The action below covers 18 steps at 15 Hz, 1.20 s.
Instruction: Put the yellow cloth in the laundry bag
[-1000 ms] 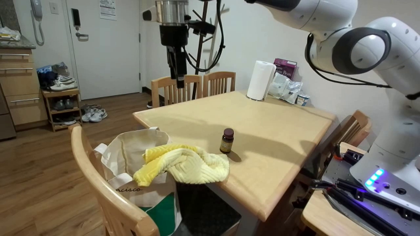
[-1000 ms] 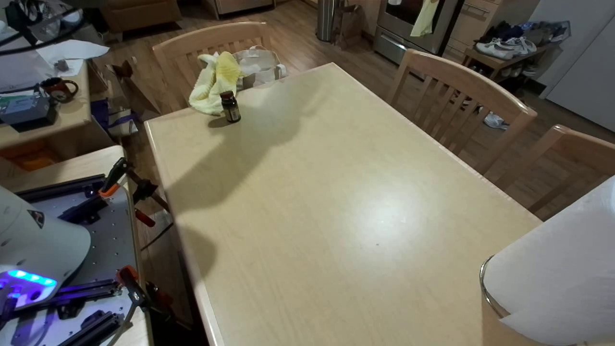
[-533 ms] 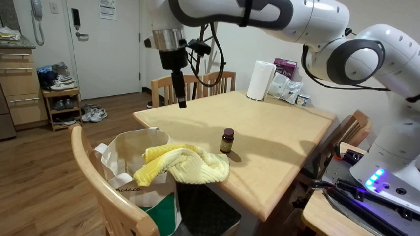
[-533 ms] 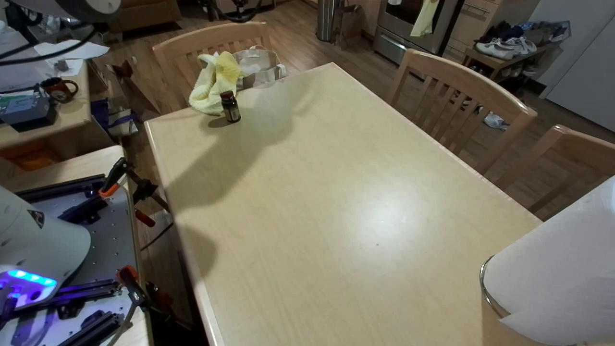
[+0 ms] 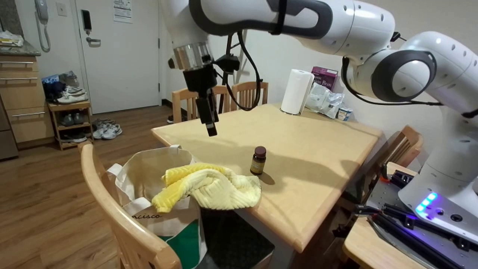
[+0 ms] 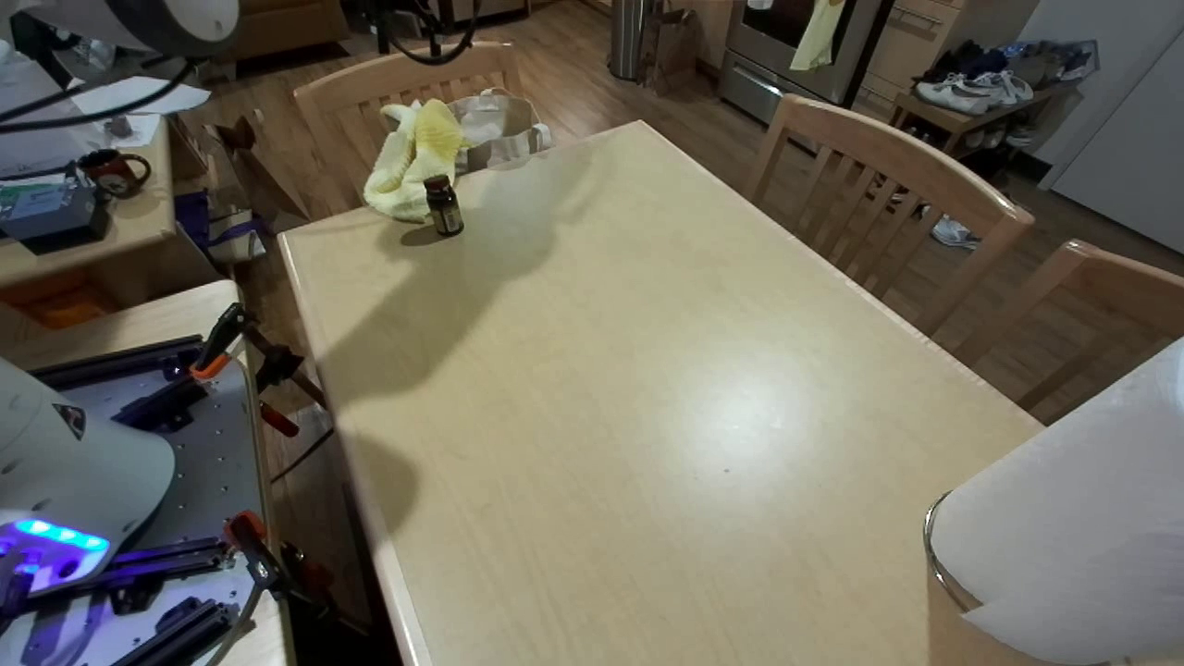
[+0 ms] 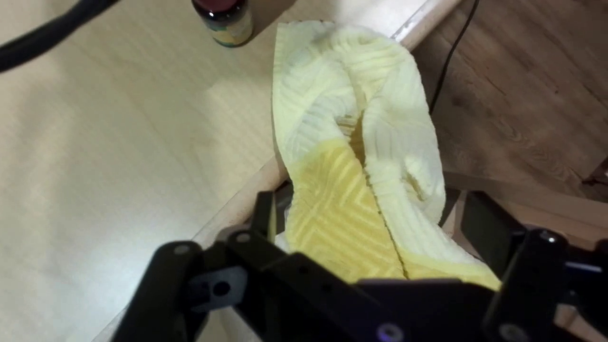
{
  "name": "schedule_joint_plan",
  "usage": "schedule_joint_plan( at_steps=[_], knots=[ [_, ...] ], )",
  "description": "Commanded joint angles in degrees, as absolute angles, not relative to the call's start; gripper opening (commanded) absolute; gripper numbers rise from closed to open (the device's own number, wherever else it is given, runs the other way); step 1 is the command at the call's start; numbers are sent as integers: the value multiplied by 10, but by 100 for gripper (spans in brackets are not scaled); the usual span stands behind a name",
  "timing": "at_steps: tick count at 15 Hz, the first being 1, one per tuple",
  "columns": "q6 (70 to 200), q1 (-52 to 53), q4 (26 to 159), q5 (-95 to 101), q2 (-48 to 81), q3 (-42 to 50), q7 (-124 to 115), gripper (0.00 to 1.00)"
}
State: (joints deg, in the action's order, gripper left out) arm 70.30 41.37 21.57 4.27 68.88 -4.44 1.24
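Note:
The yellow cloth lies rumpled over the table's corner edge, one end draped over the rim of the laundry bag. In an exterior view the cloth and bag show at the table's far end. The cream bag stands open on a chair seat. My gripper hangs tilted above the table, apart from the cloth and higher than it. In the wrist view its fingers are spread wide and empty, with the cloth below and between them. The bag is mostly hidden there behind cloth and gripper.
A small dark bottle stands on the table beside the cloth; it also shows in the wrist view. The chair back rises beside the bag. A paper towel roll and plastic bags are at the table's back.
My gripper has come down from above, tilting so its fingertips point more toward the cloth and bottle. The arm has lowered into view. The cloth, bag and bottle have not visibly moved.

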Motion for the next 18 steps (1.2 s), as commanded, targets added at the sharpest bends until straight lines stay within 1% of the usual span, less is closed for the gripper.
schedule_joint_plan(
  at_steps=[1,3,4,11,18],
  knots=[
    [753,416,208,16,700,-58,-15,100],
    [792,424,197,29,702,-50,4,100],
    [773,419,212,26,698,-50,2,100],
    [780,415,209,18,704,-57,26,100],
    [706,373,200,-34,751,-80,-37,100]
  ],
)
